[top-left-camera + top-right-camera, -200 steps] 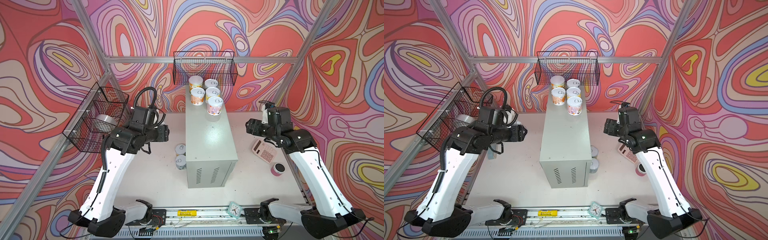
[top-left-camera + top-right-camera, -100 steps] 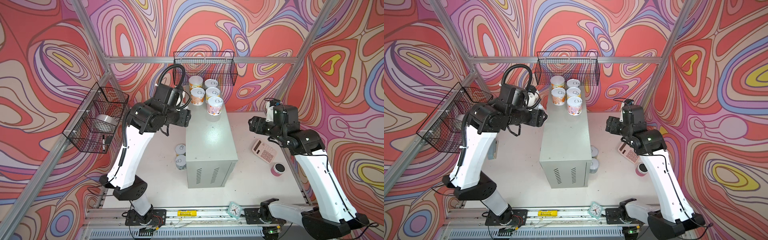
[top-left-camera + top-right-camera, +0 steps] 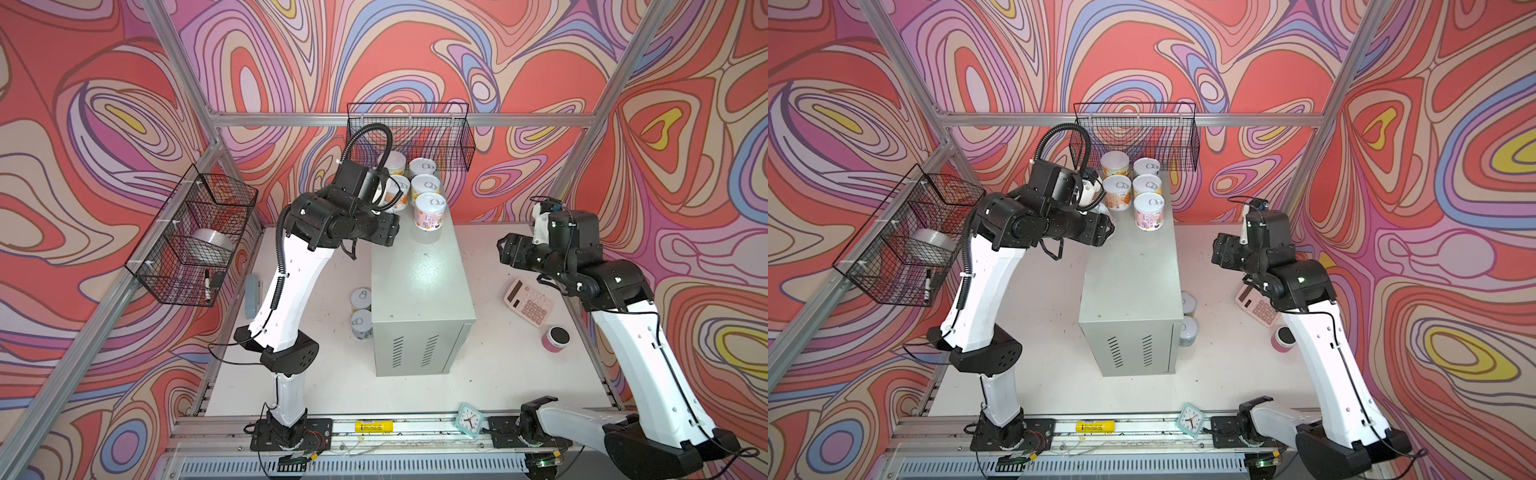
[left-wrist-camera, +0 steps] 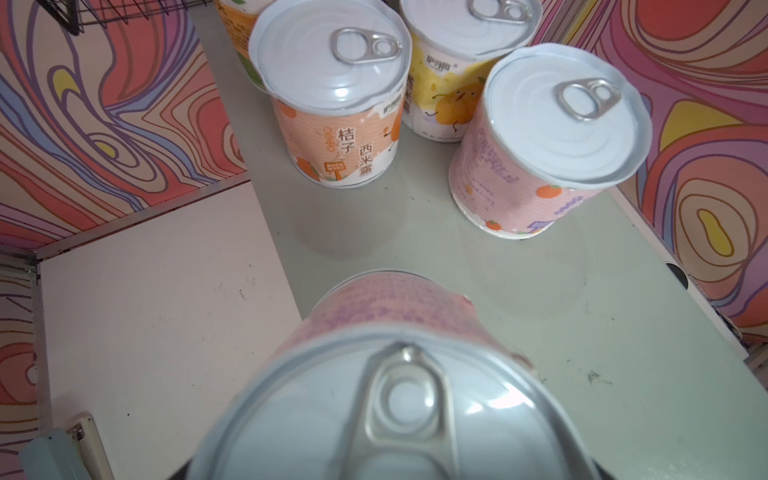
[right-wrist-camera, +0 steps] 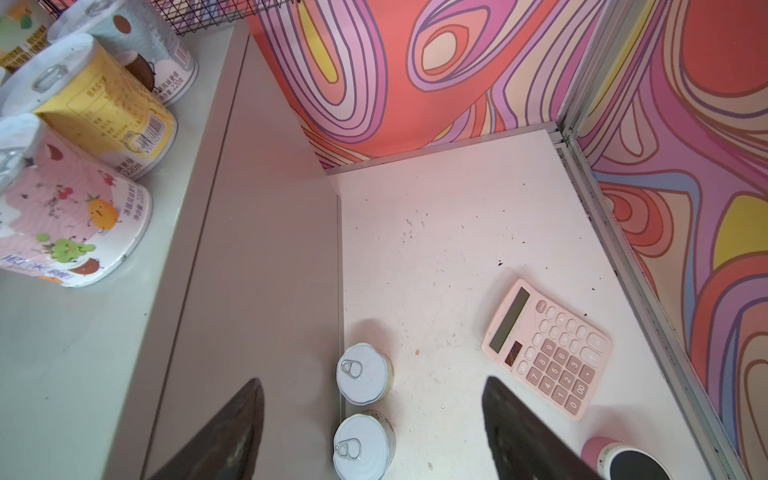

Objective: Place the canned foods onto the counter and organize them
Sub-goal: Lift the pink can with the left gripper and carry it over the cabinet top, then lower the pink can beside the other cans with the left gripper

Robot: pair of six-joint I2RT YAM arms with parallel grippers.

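My left gripper is shut on a pink-labelled can, held upright just above the far left edge of the counter; the can fills the left wrist view and hides the fingers. Several canned foods stand at the counter's far end, among them an orange can, a yellow can and a pink can. Two cans sit on the tabletop left of the counter and two cans right of it. My right gripper hangs open and empty over the right-hand pair.
A pink calculator and a small pink cylinder with a black top lie right of the counter. Wire baskets hang on the back wall and the left wall. A small clock leans at the front rail.
My left arm has swung from the table's left side up to the counter's far left edge, carrying the pink can. The right arm has shifted only slightly.
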